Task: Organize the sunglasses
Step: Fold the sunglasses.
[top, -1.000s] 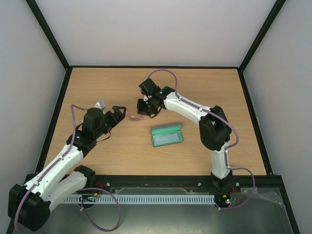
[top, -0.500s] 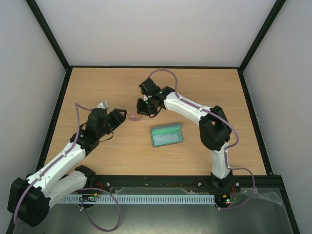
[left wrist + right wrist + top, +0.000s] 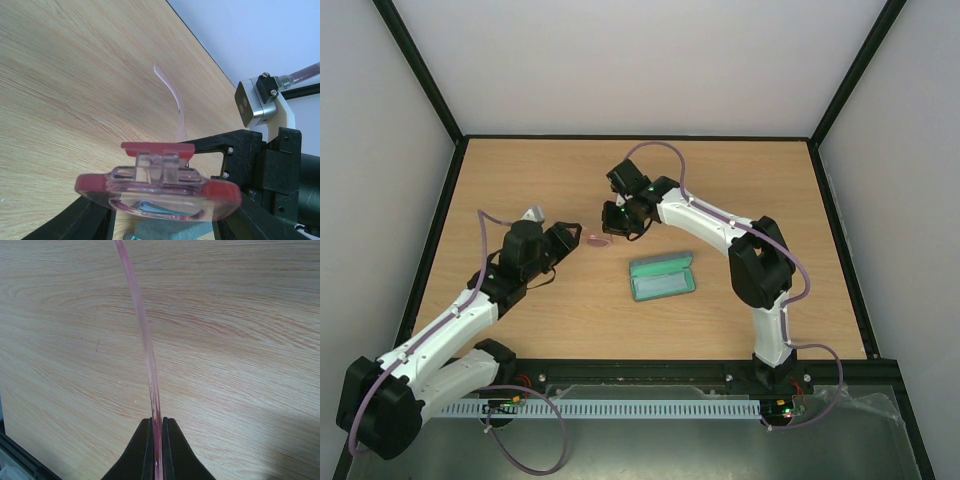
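Top external: sunglasses (image 3: 596, 240) sit near the tabletop's centre, raised between both hands. Left hand (image 3: 575, 241) grips the front frame from the left-edge side. Right hand (image 3: 611, 231) is pinched tight on one temple arm (image 3: 145, 340). Long axis probably runs left-right. Open case (image 3: 662, 277) lies nearer the right hand.
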